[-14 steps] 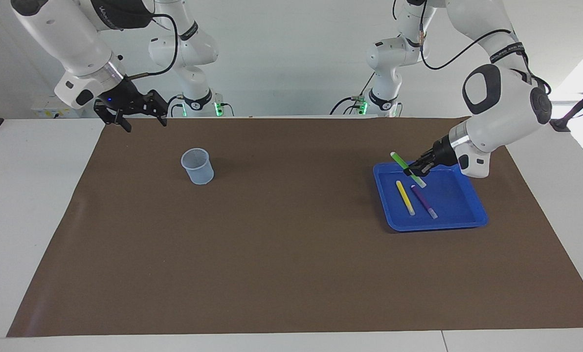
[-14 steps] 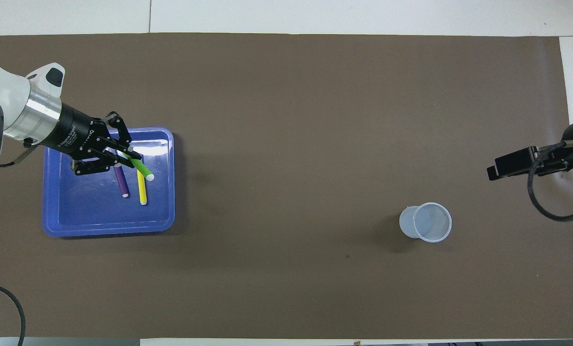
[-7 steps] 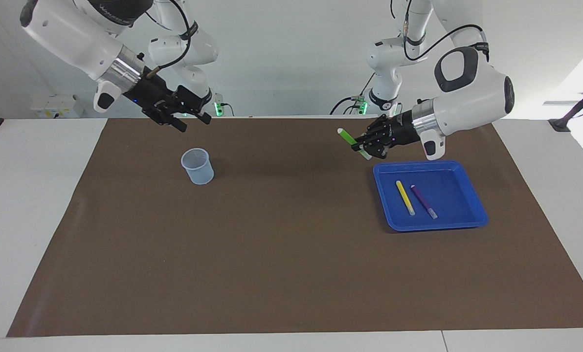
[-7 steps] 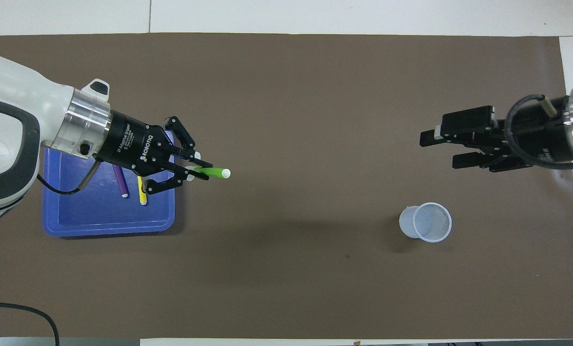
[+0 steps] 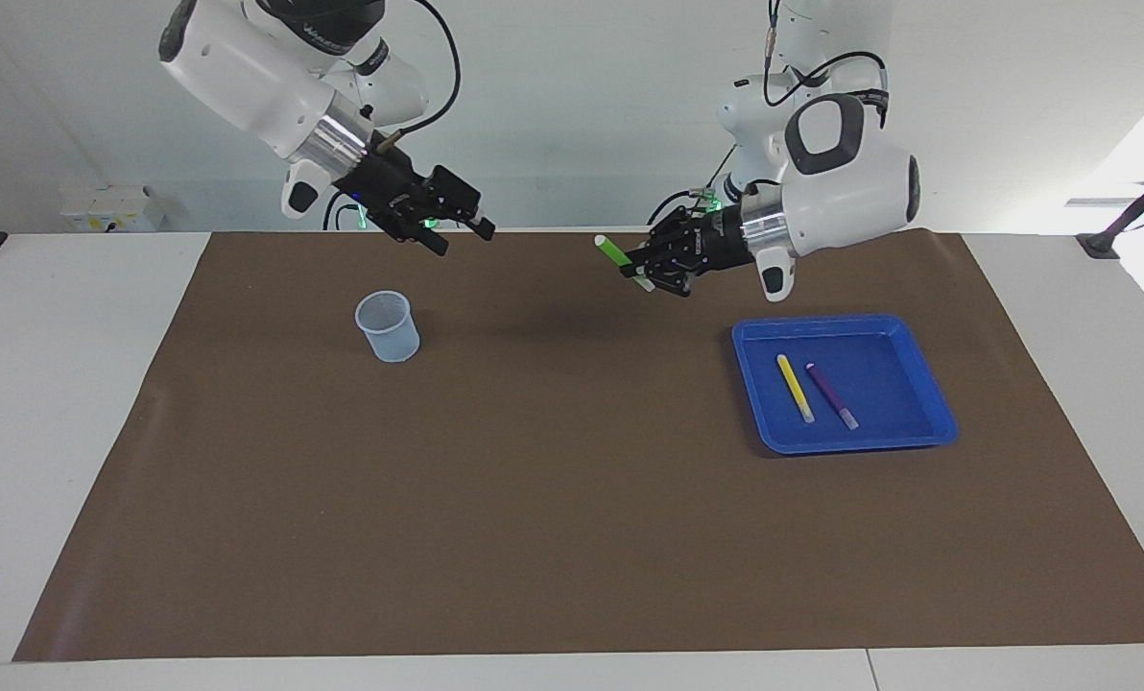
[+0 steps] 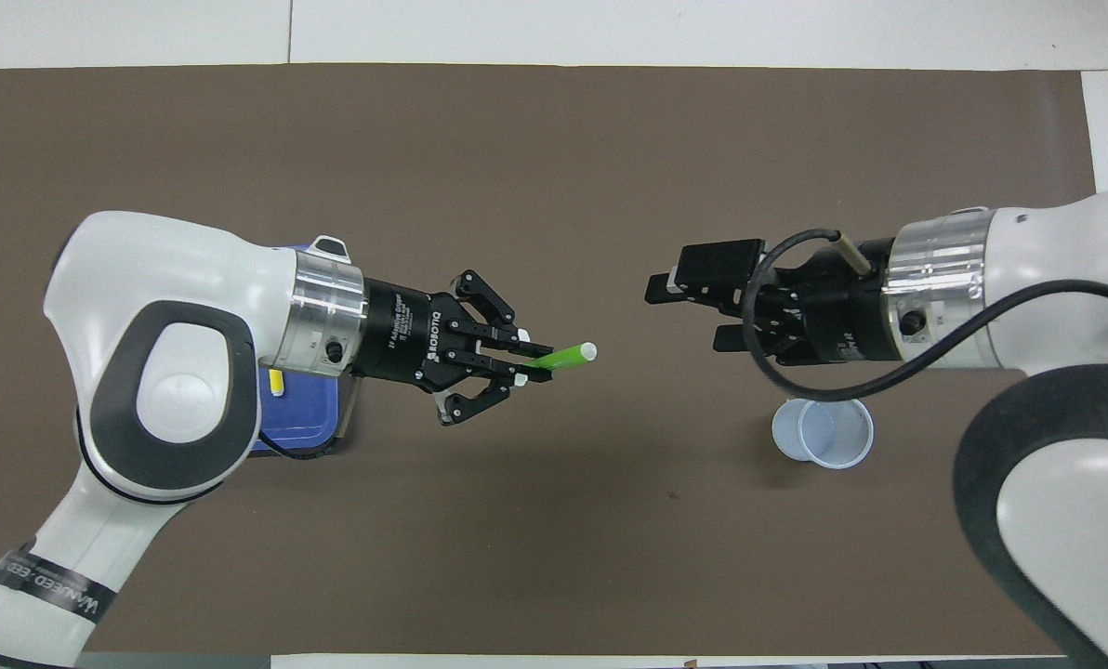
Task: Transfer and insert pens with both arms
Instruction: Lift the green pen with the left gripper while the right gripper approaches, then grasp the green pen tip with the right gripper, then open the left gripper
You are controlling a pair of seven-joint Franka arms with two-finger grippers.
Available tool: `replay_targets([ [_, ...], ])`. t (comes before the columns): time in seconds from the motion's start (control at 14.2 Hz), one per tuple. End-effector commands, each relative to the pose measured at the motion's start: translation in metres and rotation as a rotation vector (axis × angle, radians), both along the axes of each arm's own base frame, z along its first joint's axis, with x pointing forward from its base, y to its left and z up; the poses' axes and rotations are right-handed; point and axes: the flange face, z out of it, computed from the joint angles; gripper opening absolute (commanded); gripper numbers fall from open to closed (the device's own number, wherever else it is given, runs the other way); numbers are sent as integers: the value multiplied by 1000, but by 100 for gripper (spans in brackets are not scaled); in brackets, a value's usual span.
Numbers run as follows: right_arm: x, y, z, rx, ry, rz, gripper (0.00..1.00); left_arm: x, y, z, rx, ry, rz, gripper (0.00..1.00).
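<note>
Facing view: the left gripper (image 5: 641,270) hangs over the brown mat (image 5: 572,537), pinching a slim green pen (image 5: 616,254) whose pale tip points to ten o'clock. The right gripper (image 5: 457,233), fingers spread, hangs at about one o'clock of the ribbed clear plastic cup (image 5: 389,326). A glossy blue tray (image 5: 932,403) toward the left arm's end holds a yellow pen (image 5: 795,388) and a purple pen (image 5: 832,395) side by side.

Overhead view: the left gripper (image 6: 528,358) body reads "ROBOTIQ"; the arm's band bears lettering that is hard to read. The green pen (image 6: 563,356) points at three o'clock toward the right gripper (image 6: 684,311). The arm hides most of the tray (image 6: 298,437); only the yellow pen's tip (image 6: 277,382) shows.
</note>
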Motion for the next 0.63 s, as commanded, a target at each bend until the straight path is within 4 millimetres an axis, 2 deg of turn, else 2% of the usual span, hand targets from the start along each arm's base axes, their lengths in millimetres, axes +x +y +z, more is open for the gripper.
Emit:
replay_targets([
  [0.0, -18, 11, -2, 18, -9, 11, 92, -25, -10, -3, 7, -4, 73, 0],
  [0.07, -18, 10, -3, 13, -11, 11, 91, -28, -14, -4, 3, -4, 83, 0],
  [0.14, -19, 12, -4, 9, -11, 16, 85, -29, -16, -5, 3, -11, 91, 0],
  [0.42, -28, 4, -17, -5, -50, 77, 83, -29, -20, -3, -15, 3, 123, 0],
  [0.49, -30, 6, -23, -9, -41, 82, 76, -29, -19, -3, -16, 2, 128, 0],
  [0.56, -32, 6, -22, -7, -41, 80, 76, -27, -18, -3, -15, -3, 138, 0],
])
